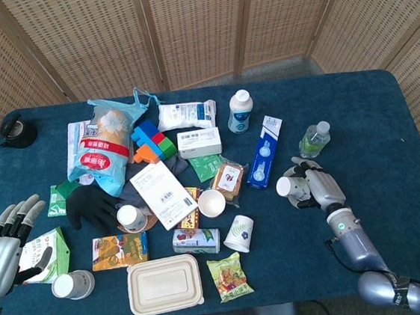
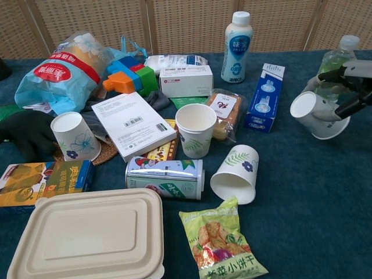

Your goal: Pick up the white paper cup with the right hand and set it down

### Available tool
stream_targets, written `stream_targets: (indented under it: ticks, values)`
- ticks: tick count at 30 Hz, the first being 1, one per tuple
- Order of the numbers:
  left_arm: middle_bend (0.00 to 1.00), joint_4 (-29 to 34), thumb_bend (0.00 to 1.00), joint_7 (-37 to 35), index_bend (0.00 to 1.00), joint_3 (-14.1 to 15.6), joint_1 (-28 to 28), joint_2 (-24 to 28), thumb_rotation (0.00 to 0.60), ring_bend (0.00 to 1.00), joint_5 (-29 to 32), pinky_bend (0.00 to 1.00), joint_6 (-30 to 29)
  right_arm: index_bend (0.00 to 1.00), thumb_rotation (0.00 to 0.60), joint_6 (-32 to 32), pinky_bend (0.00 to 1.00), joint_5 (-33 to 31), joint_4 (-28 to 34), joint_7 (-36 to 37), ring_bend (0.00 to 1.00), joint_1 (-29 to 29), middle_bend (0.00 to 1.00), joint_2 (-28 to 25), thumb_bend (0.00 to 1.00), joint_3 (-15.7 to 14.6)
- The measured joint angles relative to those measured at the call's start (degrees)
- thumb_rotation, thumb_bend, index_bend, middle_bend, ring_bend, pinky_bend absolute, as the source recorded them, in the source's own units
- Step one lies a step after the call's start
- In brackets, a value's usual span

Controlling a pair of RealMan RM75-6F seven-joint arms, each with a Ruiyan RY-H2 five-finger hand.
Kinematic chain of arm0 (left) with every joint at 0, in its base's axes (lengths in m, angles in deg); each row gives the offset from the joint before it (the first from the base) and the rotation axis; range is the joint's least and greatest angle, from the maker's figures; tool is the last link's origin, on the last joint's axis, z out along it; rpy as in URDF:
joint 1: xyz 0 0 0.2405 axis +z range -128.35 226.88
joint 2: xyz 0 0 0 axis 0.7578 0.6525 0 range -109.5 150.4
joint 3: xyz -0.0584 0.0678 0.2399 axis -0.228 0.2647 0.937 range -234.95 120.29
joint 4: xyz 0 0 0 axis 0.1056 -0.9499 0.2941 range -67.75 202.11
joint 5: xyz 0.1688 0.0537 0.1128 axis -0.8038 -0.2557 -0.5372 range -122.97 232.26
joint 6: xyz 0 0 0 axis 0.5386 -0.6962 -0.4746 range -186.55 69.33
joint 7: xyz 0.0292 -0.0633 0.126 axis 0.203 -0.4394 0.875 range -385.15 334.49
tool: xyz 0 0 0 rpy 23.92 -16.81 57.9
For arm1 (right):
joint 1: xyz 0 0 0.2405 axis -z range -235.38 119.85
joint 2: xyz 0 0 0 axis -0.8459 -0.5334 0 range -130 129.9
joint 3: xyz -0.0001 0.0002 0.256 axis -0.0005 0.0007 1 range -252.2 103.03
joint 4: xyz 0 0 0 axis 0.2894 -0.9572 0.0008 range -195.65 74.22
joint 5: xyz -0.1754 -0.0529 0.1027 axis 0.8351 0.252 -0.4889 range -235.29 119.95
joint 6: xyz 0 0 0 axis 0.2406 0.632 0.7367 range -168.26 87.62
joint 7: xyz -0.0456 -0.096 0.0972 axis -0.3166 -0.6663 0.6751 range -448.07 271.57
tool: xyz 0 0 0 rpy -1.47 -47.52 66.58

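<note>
Bare dark blue tablecloth (image 1: 387, 124) stretches right of and in front of the right hand (image 1: 320, 188), out to the table's right edge, while the left side is crowded. Just behind the hand stands a clear plastic bottle with green label (image 1: 313, 140), and a blue and white carton (image 1: 265, 152) lies near its left (closest neighbours on that side). A leaf-print paper cup (image 2: 235, 173) lies tipped over further left. The right hand grips the white paper cup (image 2: 313, 115), fingers wrapped round its body; the cup is tilted, base facing left, off the cloth. The left hand (image 1: 2, 249) rests with fingers spread, holding nothing, at the table's left front corner.
</note>
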Motion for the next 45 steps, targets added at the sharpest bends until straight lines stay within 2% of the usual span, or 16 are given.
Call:
stream_targets:
  ticks: [4, 10, 20, 26, 30, 34, 38, 45]
  values:
    - [0.05, 0.4, 0.44, 0.3, 0.00, 0.1, 0.2, 0.3, 0.600, 0.00, 0.0, 0.01, -0.2, 0.40, 0.600, -5.0, 0.00, 4.1, -1.4, 11.5, 0.00, 1.2, 0.09, -1.5, 0.40, 1.5]
    - [0.05, 1.1, 0.44, 1.1, 0.00, 0.1, 0.3, 0.6, 0.600, 0.00, -0.2, 0.01, -0.4, 0.39, 0.600, -10.4, 0.00, 10.1, -4.9, 24.3, 0.00, 2.2, 0.09, -2.1, 0.39, 2.6]
    - [0.05, 2.3, 0.44, 2.3, 0.00, 0.1, 0.7, 1.1, 0.600, 0.00, -0.4, 0.01, -0.9, 0.37, 0.600, -14.5, 0.00, 21.4, -12.6, 42.3, 0.00, 2.6, 0.07, -0.6, 0.36, 2.4]
    - [0.05, 2.9, 0.44, 2.9, 0.00, 0.1, 0.6, 1.3, 0.600, 0.00, -0.8, 0.01, -0.9, 0.36, 0.600, -14.5, 0.00, 31.5, -17.9, 54.0, 0.00, 2.0, 0.07, 0.2, 0.37, -0.4]
    - [0.05, 3.3, 0.44, 3.2, 0.00, 0.1, 0.7, 1.4, 0.600, 0.00, -1.0, 0.01, -1.2, 0.29, 0.600, -12.8, 0.00, 37.0, -21.6, 60.8, 0.00, 1.3, 0.04, 0.6, 0.38, -3.4]
    - [0.05, 3.4, 0.44, 3.2, 0.00, 0.1, 0.7, 1.5, 0.600, 0.00, -1.2, 0.01, -1.3, 0.20, 0.600, -9.5, 0.00, 41.1, -24.8, 66.1, 0.00, 0.4, 0.00, 0.7, 0.47, -6.7]
    - [0.05, 3.4, 0.44, 3.1, 0.00, 0.1, 0.9, 1.5, 0.600, 0.00, -1.4, 0.01, -1.5, 0.14, 0.598, -6.8, 0.00, 42.9, -26.8, 68.0, 0.00, -0.2, 0.00, 0.6, 0.52, -9.2]
    - [0.05, 3.1, 0.44, 2.5, 0.00, 0.1, 1.1, 1.5, 0.600, 0.00, -1.7, 0.01, -1.9, 0.09, 0.565, -3.3, 0.00, 43.0, -27.9, 68.3, 0.00, -0.5, 0.00, 0.1, 0.53, -11.0]
